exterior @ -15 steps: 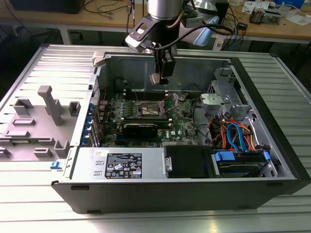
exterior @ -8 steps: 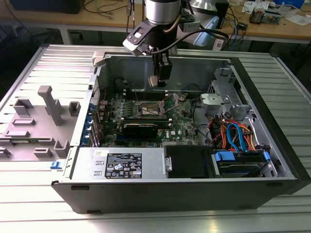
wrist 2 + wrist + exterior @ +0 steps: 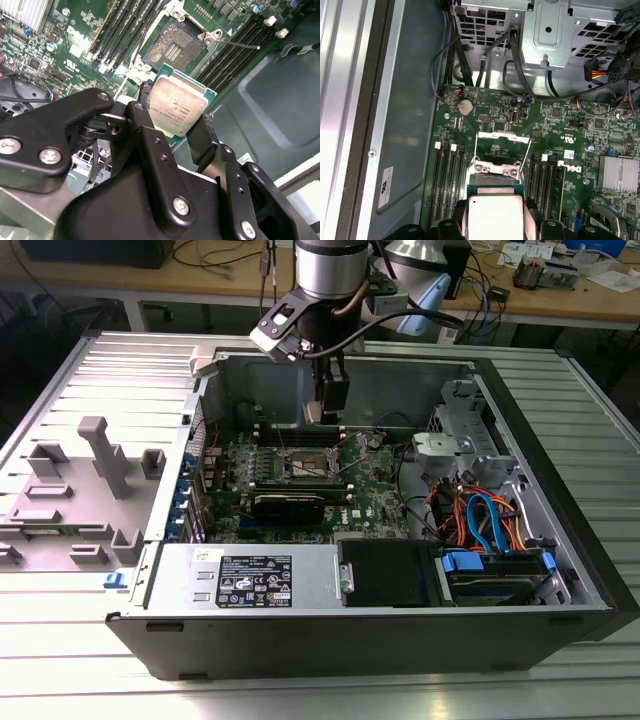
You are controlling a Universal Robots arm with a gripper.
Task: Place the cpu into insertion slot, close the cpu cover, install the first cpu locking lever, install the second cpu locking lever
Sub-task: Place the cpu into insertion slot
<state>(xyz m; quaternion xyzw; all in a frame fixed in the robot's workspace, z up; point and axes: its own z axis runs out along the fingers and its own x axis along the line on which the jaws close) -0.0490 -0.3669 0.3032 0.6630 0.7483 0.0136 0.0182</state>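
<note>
My gripper [image 3: 330,405] hangs inside the open computer case, just above the motherboard. It is shut on the cpu [image 3: 177,107], a flat square chip with a silver-grey top, held by two opposite edges between the black fingers [image 3: 145,120]. In the first wrist view the cpu [image 3: 496,215] hovers level, just short of the insertion slot [image 3: 496,171]. The insertion slot [image 3: 172,47] lies bare, its dark contact field exposed. The cpu cover [image 3: 502,140] stands raised on the slot's far side. A thin locking lever [image 3: 240,45] sticks out, unlatched.
Long black memory slots [image 3: 445,175] flank the socket on both sides. A finned heatsink [image 3: 617,172], cables [image 3: 480,515] and a drive cage [image 3: 555,30] crowd the case. The case wall [image 3: 405,125] runs close by. A grey fixture [image 3: 100,455] sits at the exterior view's left.
</note>
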